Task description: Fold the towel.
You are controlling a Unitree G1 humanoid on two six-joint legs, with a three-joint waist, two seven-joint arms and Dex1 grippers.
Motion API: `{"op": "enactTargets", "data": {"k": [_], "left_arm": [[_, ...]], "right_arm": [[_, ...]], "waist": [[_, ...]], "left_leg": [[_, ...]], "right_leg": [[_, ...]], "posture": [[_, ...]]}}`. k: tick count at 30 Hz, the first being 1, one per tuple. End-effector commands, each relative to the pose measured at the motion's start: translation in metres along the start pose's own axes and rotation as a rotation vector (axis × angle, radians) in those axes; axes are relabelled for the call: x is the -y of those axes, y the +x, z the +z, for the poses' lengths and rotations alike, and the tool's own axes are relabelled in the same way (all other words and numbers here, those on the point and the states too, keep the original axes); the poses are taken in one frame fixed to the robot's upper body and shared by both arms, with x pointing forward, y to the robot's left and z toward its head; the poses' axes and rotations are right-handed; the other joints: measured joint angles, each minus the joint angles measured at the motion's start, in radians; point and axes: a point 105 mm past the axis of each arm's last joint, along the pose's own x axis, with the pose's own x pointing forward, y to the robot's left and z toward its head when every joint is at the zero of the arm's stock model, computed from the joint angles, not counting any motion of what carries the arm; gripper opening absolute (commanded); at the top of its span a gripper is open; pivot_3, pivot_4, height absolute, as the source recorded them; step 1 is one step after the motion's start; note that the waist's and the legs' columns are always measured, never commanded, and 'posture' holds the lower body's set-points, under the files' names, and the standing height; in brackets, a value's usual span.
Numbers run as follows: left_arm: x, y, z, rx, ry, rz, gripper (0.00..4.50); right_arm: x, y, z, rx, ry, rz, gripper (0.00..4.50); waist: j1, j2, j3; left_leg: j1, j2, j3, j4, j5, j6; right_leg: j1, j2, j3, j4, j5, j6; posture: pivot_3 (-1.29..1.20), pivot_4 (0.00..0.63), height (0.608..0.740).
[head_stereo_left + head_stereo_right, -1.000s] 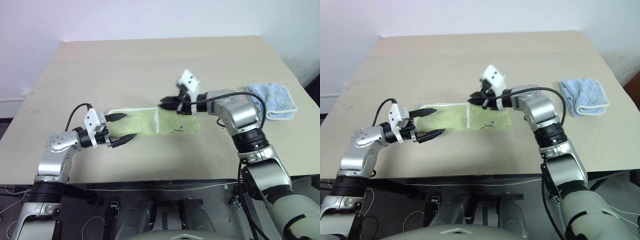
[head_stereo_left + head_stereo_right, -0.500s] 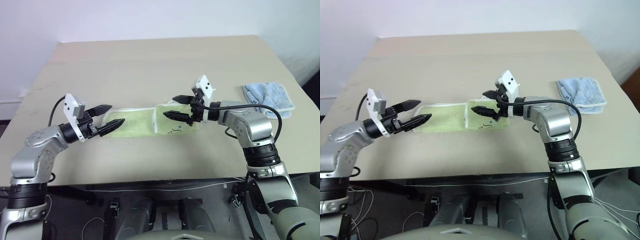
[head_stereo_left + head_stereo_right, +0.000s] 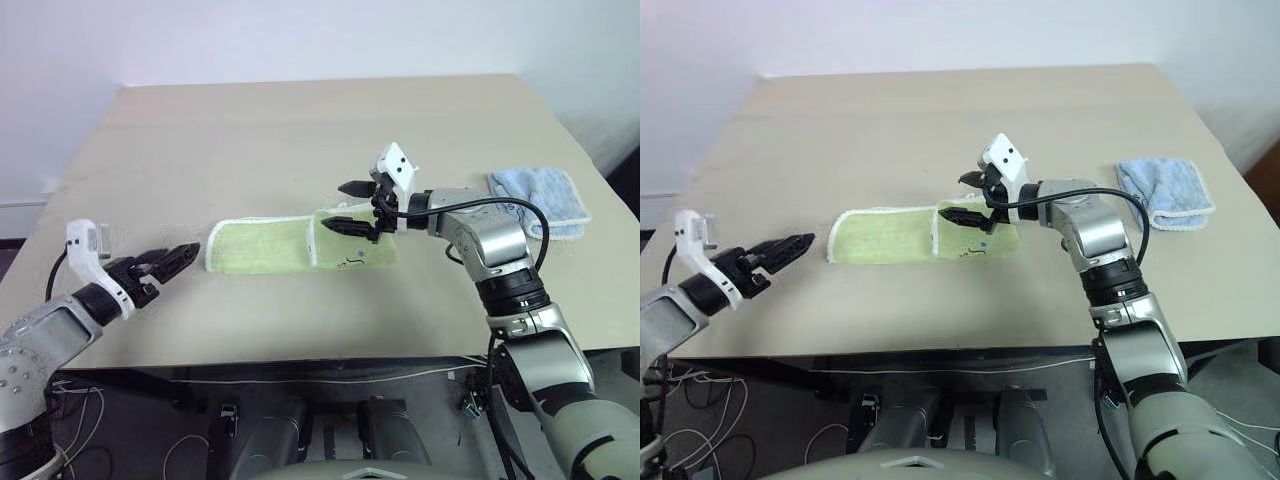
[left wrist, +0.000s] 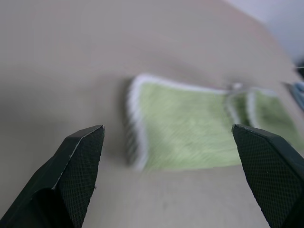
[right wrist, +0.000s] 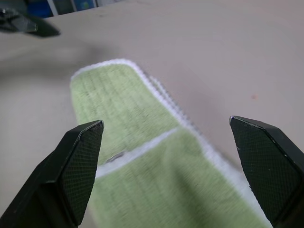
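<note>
The light yellow-green terry towel with white edging (image 3: 300, 245) lies flat near the centre of the frame on the beige table (image 3: 300, 130) as a long narrow strip, its right end already doubled over onto itself. The right gripper (image 3: 350, 206) hovers over that folded end, spread wide and empty. The left gripper (image 3: 172, 260), at lower left, is also wide and empty, apart from the towel. Judging by its length, at least one more fold is left.
</note>
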Motion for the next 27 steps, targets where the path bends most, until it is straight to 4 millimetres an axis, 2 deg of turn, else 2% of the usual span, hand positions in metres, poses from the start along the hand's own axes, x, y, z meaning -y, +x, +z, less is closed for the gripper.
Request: {"op": "enactTargets", "data": {"k": [1,8,11,14,18,23,27], "left_arm": [[0.010,-0.002,0.007,0.049,-0.162,-0.018,4.50],[0.016,0.008,-0.010,0.011,-0.438,0.014,4.50],[0.010,0.015,-0.017,-0.007,-0.537,0.091,4.50],[0.008,0.018,-0.021,-0.015,-0.586,0.129,4.50],[0.004,0.026,-0.017,0.019,-0.661,0.152,4.50],[0.004,0.038,-0.020,-0.017,-0.663,0.164,4.50],[0.001,0.040,-0.035,-0.084,-0.670,0.194,4.50]], "right_arm": [[0.004,0.002,0.010,0.019,-0.065,-0.008,4.47],[0.007,0.004,0.010,0.017,-0.086,-0.023,4.47],[0.009,0.001,0.009,0.010,-0.086,-0.029,4.47],[0.011,-0.004,0.008,0.002,-0.087,-0.043,4.47],[0.014,-0.008,0.007,-0.002,-0.084,-0.065,4.47],[0.015,-0.010,0.005,-0.007,-0.084,-0.080,4.47],[0.016,-0.011,0.006,-0.006,-0.079,-0.092,4.47]], "waist": [[0.001,0.000,0.000],[-0.004,0.000,0.000],[-0.002,0.000,0.000],[-0.001,0.000,0.000],[-0.001,0.000,0.000],[-0.001,0.000,0.000],[-0.001,0.000,0.000]], "left_leg": [[0.000,0.000,0.000,0.000,0.000,0.000],[0.000,0.000,0.000,0.000,0.000,0.000],[0.001,0.000,0.000,0.000,0.000,0.000],[0.001,0.000,0.000,0.000,0.000,0.000],[0.001,0.000,0.000,0.000,0.000,0.000],[0.001,0.000,0.000,0.000,0.000,0.000],[0.001,0.000,0.000,0.000,0.000,0.000]], "right_leg": [[0.000,0.000,0.000,0.000,0.000,0.000],[0.000,0.000,0.001,0.000,0.000,0.000],[0.000,0.000,0.001,0.000,0.000,0.000],[0.001,0.000,0.001,0.000,0.000,0.000],[0.001,0.000,0.001,0.000,0.000,0.000],[0.001,0.000,0.001,0.000,0.000,0.000],[0.001,0.000,0.001,0.000,0.000,0.000]], "posture": [[0.00,0.150,0.740],[0.00,0.150,0.740],[0.00,0.150,0.740],[0.00,0.150,0.740],[0.00,0.150,0.740],[0.00,0.150,0.740],[0.00,0.150,0.740]]}}
